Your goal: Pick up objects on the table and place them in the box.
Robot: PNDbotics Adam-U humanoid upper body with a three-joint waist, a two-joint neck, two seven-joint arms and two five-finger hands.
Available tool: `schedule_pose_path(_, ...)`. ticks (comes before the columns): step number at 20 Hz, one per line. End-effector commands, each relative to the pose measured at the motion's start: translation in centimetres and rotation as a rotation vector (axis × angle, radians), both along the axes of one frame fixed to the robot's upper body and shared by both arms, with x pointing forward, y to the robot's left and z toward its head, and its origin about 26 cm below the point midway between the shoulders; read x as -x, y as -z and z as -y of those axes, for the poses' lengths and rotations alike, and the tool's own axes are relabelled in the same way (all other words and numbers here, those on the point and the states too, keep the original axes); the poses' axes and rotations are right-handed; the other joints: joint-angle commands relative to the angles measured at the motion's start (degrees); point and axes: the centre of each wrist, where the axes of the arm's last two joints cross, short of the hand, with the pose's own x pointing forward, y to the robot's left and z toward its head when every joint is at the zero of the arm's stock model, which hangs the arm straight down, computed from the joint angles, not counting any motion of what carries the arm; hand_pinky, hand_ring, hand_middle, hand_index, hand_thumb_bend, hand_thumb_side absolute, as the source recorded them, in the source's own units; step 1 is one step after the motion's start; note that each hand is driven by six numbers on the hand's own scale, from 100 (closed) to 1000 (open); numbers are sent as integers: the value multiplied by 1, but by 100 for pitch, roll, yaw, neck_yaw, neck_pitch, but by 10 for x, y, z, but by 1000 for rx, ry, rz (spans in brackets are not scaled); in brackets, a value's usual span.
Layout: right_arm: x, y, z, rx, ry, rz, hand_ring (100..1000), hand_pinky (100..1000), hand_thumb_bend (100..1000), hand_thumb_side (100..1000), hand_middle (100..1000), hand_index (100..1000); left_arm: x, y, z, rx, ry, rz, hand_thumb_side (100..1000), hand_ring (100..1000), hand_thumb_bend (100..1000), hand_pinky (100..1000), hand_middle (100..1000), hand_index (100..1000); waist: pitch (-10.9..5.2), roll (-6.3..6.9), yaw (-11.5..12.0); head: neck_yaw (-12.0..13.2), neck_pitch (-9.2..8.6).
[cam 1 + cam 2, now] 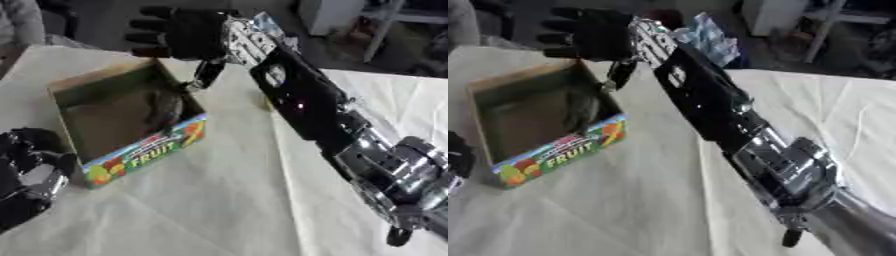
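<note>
The right hand point(184, 32) reaches out over the far edge of the box point(131, 117). Its fingers point(150, 37) look stretched out and spread, holding nothing that shows. A small dark thing point(206, 74) hangs just under the hand, over the box's far right corner; I cannot tell what it is or whether it belongs to the hand. Inside the box lies a dark curved thing point(164, 111).

The box sits on the left of the worktop point(227, 200). It has a fruit picture on its near side. It is cardboard, so likely light and easy to push over.

The left hand point(31, 172) hovers at the near left beside the box, fingers curled, holding nothing.

No other thing to pick up shows on the worktop, save a bit of something yellow behind the right forearm.
</note>
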Motion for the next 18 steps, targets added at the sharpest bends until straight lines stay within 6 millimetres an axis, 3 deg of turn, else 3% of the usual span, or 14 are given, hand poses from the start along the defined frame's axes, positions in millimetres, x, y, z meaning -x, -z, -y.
schedule_pose_path(1, 3, -25, 21, -16, -189, -59, 1000, 981, 440, 683, 1000, 1000, 0, -7, -7, -15, -20, 25, 100, 619, 377, 533, 568, 656, -117, 36, -44, 59, 13)
schedule_pose_path(6, 1, -22, 56, -29, -103, -81, 1000, 976, 442, 631, 1000, 1000, 0, -7, -9, -16, -29, 27, 100, 619, 378, 532, 568, 656, -96, 41, -143, 124, -17)
schedule_pose_path(14, -10, 7, 103, -58, 82, -207, 1000, 953, 442, 513, 1000, 1000, 0, -7, -8, -16, -29, 28, 100, 620, 377, 532, 569, 657, -41, 93, -196, 124, -35)
schedule_pose_path(18, -16, 27, 126, -101, 190, -309, 991, 933, 446, 547, 1000, 1000, 1, -6, -8, -15, -28, 27, 100, 621, 376, 532, 569, 658, -19, 119, -193, 118, -41)
